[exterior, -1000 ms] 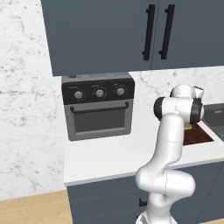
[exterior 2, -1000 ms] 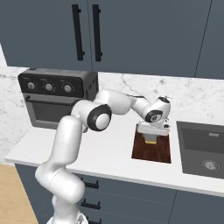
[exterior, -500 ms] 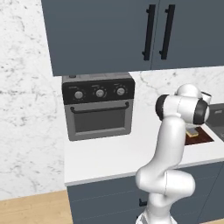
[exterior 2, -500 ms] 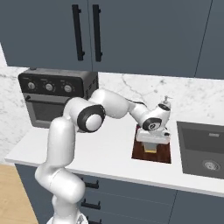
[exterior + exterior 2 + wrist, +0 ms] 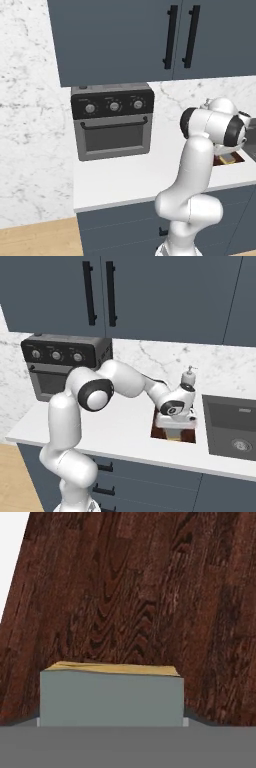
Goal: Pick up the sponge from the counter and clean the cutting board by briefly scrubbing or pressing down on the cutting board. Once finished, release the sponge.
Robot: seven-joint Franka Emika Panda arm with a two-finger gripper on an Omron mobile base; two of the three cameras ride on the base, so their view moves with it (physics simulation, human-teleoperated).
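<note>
The small rectangular sponge (image 5: 111,697), grey-green on the face toward the camera with a strip of its yellow body showing beyond, sits hard against the hand in the hand view, directly over the dark reddish-brown wooden cutting board (image 5: 150,597). From the right base view the two-finger gripper (image 5: 174,428) appears clenched on the sponge (image 5: 175,434), pushing it low onto the cutting board (image 5: 159,432), which lies on the broad white counter (image 5: 125,431) just left of the dark grey sink basin (image 5: 232,426).

The step in hand looks like the scrub itself. To do it well, keep the press straight down and gentle, make short strokes that stay inside the board's edges, and hold the clamp firm until the scrubbing ends.

Farther back stand a white soap dispenser (image 5: 188,376) and, far left, a dark grey countertop oven (image 5: 62,363).
</note>
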